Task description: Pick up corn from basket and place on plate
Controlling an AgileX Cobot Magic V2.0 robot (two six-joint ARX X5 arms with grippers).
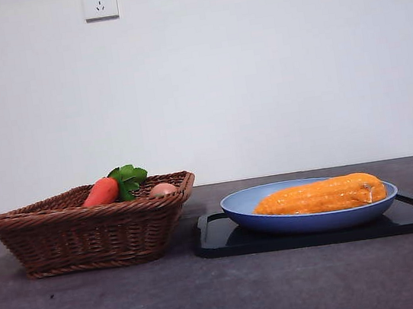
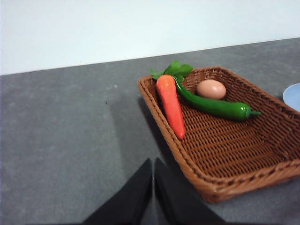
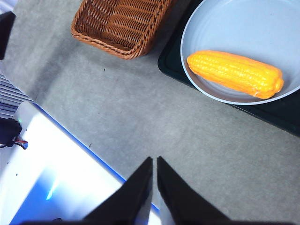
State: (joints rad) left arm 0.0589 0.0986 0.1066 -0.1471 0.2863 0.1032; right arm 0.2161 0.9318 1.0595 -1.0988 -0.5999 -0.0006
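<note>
The corn (image 1: 321,195) lies on its side in the plate (image 1: 239,210), lengthwise across the bowl and held in by the raised rim, so it has nowhere to roll. The plate sits on a black tray (image 1: 218,239) just beside the basket (image 1: 87,236) on the table (image 1: 211,300) — a short carry from one to the other. No corn is left in the basket; it holds a carrot (image 2: 171,104), a green pepper (image 2: 213,106) and an egg (image 2: 211,89), all lying loose on the weave.

The task looks complete. Both arms are clear of the work. The left gripper (image 2: 153,164) hangs over bare table just outside the basket's near corner, fingers pressed together, gripping nothing. The right gripper (image 3: 154,161) is high above the table's edge, well apart from the plate, fingers likewise together and empty — a parked pose, judging by the distance. In the front view only a black tip shows at the top corner.
</note>
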